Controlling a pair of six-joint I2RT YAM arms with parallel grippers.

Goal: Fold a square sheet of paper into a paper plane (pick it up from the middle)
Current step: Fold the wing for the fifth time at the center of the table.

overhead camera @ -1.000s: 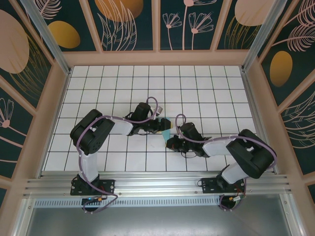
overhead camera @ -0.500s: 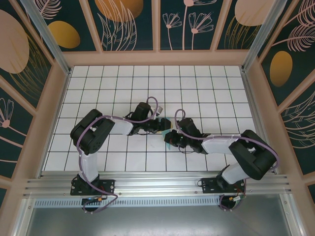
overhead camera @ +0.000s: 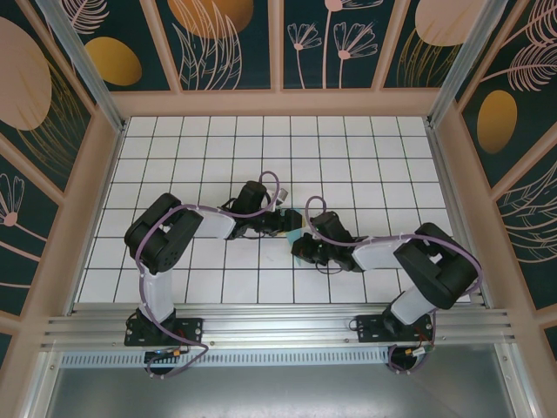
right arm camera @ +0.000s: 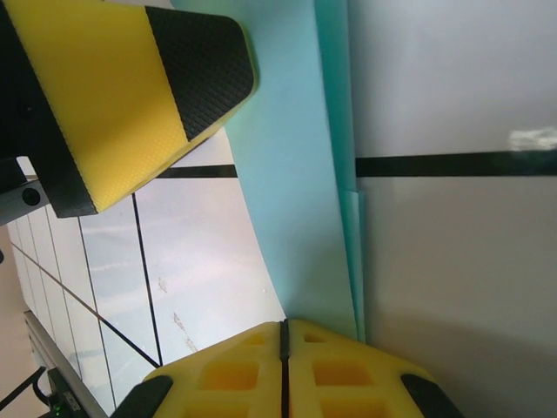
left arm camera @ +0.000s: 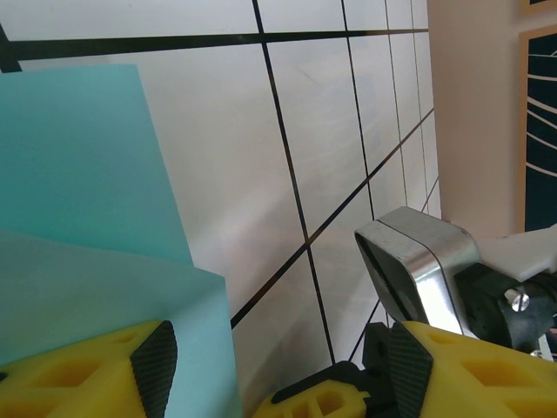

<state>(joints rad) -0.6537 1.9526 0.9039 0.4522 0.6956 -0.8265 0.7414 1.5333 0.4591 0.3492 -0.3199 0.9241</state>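
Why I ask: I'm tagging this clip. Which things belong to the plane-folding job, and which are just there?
Job in hand:
- paper
- left gripper
- right gripper

Just there:
- table
- walls

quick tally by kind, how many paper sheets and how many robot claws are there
cyan paper sheet: 1
robot claws: 2 (left claw, right claw)
total: 3
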